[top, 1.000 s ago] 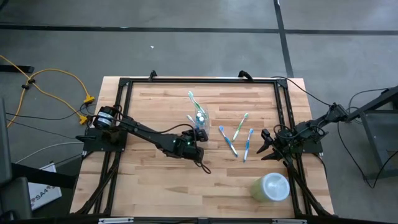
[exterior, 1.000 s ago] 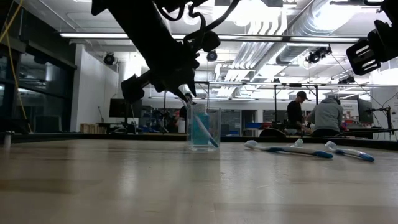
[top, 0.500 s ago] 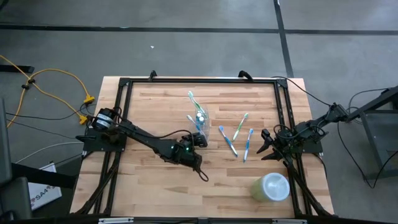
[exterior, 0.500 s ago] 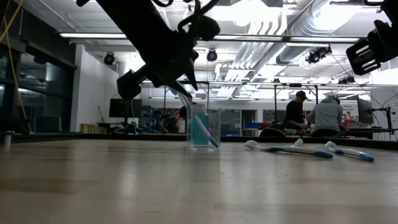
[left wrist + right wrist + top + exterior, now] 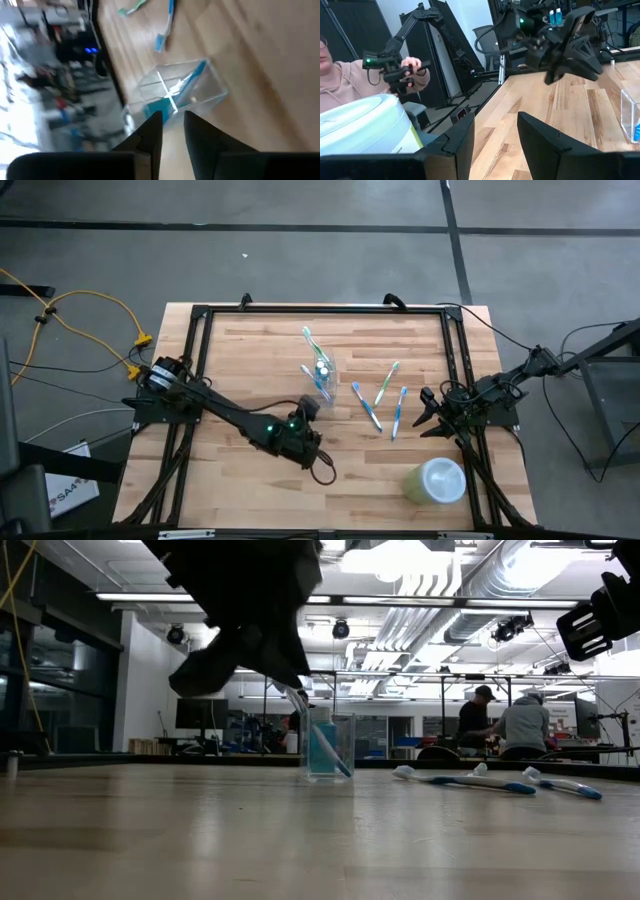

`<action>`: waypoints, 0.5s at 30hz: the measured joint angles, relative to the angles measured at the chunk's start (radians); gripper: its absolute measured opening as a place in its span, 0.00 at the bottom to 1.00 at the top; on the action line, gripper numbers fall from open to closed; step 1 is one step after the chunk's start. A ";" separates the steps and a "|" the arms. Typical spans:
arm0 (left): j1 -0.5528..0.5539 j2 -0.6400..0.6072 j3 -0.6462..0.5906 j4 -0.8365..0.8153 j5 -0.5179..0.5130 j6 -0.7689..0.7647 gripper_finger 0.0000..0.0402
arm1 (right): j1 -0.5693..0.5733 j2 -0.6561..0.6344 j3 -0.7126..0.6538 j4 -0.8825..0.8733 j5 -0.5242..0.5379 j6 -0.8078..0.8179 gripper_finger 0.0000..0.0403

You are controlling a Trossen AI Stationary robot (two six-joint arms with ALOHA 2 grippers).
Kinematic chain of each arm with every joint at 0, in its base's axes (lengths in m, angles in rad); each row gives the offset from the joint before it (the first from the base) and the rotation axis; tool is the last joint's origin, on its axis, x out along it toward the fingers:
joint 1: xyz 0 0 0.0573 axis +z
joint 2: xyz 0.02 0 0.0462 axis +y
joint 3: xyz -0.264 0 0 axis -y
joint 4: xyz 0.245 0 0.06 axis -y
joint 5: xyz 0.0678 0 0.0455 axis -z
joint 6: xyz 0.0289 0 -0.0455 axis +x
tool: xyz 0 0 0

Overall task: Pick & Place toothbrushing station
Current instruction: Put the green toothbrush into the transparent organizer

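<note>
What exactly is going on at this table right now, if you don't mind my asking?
The robot is filling a toothbrushing station. The left gripper, holding nothing, hangs just beside the clear plastic cup, which already holds a blue toothbrush and a small tube. Three toothbrushes lie loose on the wooden table, and a green one leans inside the cup. The right gripper waits open at the table's right edge, near a pale green round container.

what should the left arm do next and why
Probably swing the left gripper across to the blue toothbrush lying flat just right of the clear cup. Its fingers look empty and slightly apart near the cup, and several toothbrushes lie loose on the table.
</note>
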 joint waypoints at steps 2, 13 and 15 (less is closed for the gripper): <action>-0.001 -0.022 0.000 -0.028 0.054 -0.138 0.18 | 0.000 0.000 0.000 0.000 0.000 0.000 0.35; 0.038 -0.157 -0.001 -0.085 0.246 -0.457 0.18 | 0.000 0.000 0.000 0.000 0.000 0.000 0.35; 0.049 -0.175 -0.001 -0.085 0.274 -0.492 0.18 | 0.000 0.000 0.000 0.000 0.000 0.000 0.35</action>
